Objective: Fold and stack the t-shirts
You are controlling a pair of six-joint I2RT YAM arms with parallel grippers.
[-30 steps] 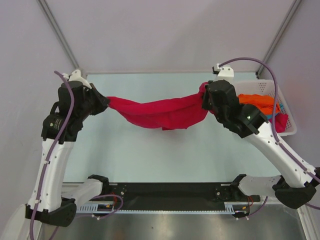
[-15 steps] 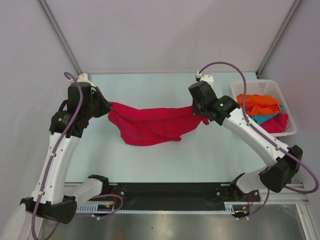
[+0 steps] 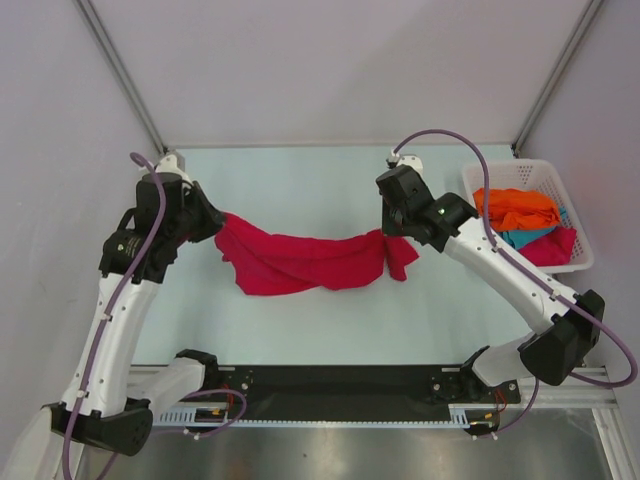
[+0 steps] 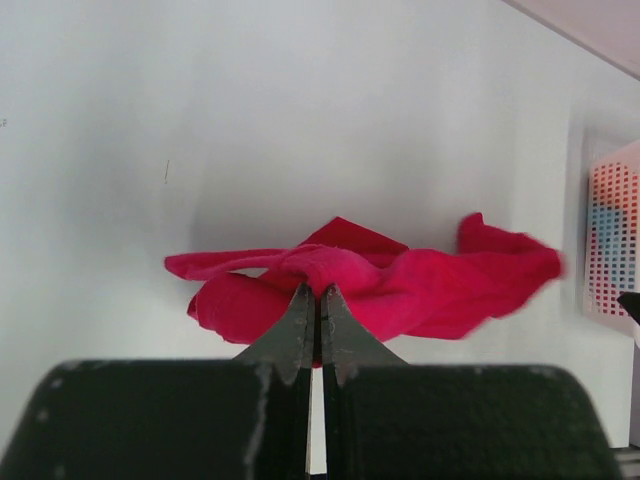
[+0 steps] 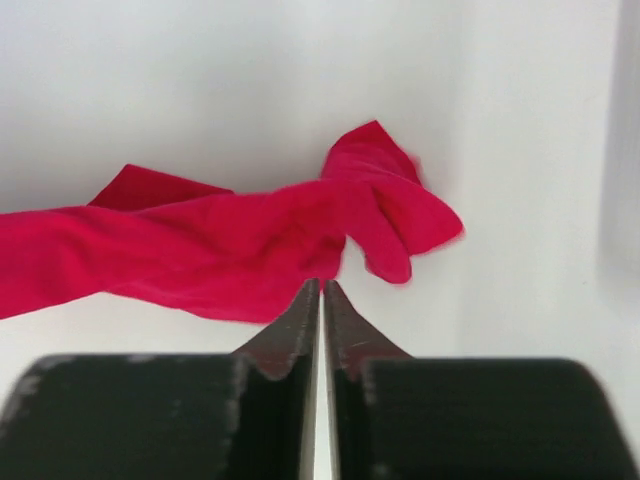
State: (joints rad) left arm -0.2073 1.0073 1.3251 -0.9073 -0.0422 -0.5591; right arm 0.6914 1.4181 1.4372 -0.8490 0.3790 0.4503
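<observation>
Crimson t-shirt (image 3: 300, 262): lowered and slackened since a second ago, sagging mid-frame onto table (image 3: 300, 180).
Left gripper (image 4: 318, 292): clamped on left end.
Right gripper (image 5: 320, 286): tips nearly together at right end; hold unclear.
Fold prep: spread ends apart, lay flat before folding.
Basket (image 3: 582, 262): right edge, orange t-shirt (image 3: 515, 207) inside.

Items counted:

- Tables: one table (image 3: 300, 185).
- Baskets: one white basket (image 3: 522, 168).
- T-shirts outside it: one crimson t-shirt (image 3: 300, 262).
- Cloth in the basket: one orange piece (image 3: 515, 207), one teal piece (image 3: 520, 237) and one red piece (image 3: 558, 246). Whether each is a single shirt cannot be told.
- Arms: two, the left arm (image 3: 110, 330) and the right arm (image 3: 500, 272).
- Grippers: two, the left gripper (image 4: 318, 298) and the right gripper (image 5: 321, 293).
</observation>
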